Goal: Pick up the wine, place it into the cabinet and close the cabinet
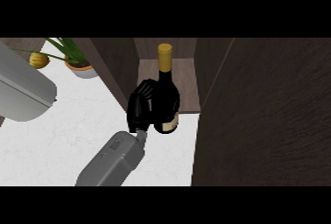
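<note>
- We are seeing the left hand (139,111) gripping the wine bottle (169,94). Its fingers (146,89) are curling round the bottle's dark body from the left, and the palm is pressing against its side.
- The bottle is standing just right of the hand. Its gold-foiled neck is pointing up. Its pale-labelled lower end is showing just in front of the shelf's front edge, over the counter (77,127).
- We cannot tell whether the bottle's base is touching anything.
- The grey forearm (113,162) is coming in from the lower edge and slanting up to the right.
- The white marbled counter is spreading out to the left of the arm. The cabinet's brown shelf floor is lying between dark wood walls.
- A wide dark wood panel (265,113) is filling the right side, close beside the bottle.
- At the far left we are finding a potted plant (81,65), a small yellow thing (39,60), and a large grey rounded shape (22,92) that we cannot identify.
</note>
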